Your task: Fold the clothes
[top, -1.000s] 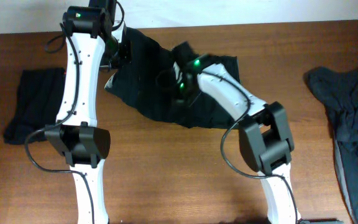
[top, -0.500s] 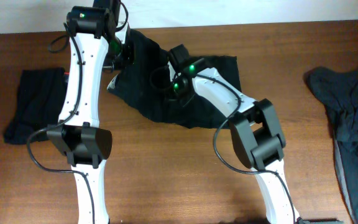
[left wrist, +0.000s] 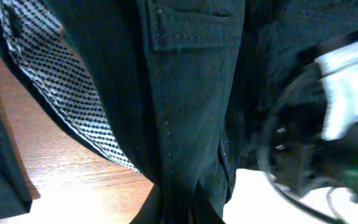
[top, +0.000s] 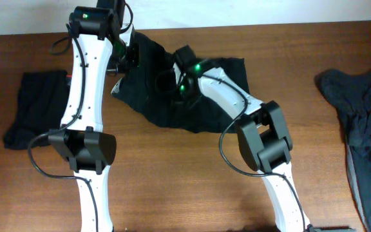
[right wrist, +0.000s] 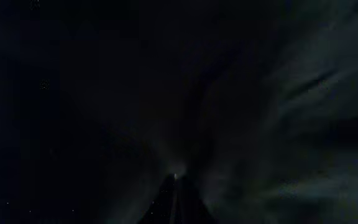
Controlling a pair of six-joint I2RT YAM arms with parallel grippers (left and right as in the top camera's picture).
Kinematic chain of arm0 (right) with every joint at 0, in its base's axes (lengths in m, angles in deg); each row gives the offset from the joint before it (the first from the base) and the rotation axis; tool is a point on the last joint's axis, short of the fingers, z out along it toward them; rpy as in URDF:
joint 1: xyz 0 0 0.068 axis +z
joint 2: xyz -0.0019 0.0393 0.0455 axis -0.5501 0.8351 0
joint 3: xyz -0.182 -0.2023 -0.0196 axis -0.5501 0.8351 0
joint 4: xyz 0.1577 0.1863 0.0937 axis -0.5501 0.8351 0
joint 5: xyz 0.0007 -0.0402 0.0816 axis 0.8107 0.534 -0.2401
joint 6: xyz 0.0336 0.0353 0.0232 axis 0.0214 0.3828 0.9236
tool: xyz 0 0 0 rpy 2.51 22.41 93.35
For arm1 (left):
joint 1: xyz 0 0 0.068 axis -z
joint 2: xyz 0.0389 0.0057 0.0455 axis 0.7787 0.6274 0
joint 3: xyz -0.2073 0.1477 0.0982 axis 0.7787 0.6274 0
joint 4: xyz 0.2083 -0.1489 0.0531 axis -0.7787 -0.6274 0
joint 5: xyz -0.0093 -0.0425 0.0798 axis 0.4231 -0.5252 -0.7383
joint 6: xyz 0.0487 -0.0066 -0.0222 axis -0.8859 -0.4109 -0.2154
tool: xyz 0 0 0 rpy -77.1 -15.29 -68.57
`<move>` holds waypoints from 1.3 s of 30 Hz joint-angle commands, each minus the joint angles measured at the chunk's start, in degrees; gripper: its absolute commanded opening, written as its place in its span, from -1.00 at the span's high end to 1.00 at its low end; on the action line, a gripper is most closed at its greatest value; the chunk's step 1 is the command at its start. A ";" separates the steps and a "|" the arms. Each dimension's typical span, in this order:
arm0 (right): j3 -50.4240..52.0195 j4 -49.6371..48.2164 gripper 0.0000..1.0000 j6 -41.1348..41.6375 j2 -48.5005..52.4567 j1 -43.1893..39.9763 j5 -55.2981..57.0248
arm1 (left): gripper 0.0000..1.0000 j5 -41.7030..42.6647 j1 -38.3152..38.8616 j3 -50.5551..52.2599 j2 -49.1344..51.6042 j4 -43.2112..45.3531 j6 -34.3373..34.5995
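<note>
Your left gripper and right gripper are both pinching the soft, crumpled black shorts at the far edge of the table.

No lettering, label, brand or number legible in any view. Black shorts — plain stitching and pocket seams only, nothing printed. Checked lining strip on the left wrist view carries a woven pattern, no characters. Right wrist view — too dark to read anything off the cloth.
</note>
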 commanded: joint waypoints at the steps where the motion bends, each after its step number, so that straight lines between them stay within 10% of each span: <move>1: -7.78 1.16 0.92 -1.16 -3.06 -3.91 0.63 | 0.91 0.66 -0.07 -1.44 0.04 -0.44 0.74; 30: -8.94 -20.81 0.92 1.70 12.13 -1.29 2.69 | 0.93 0.63 0.68 -1.44 0.04 -1.09 0.74; 39: -20.87 4.28 0.92 -2.49 1.31 -9.77 -2.71 | 0.99 0.66 1.09 -1.44 0.04 -0.87 0.76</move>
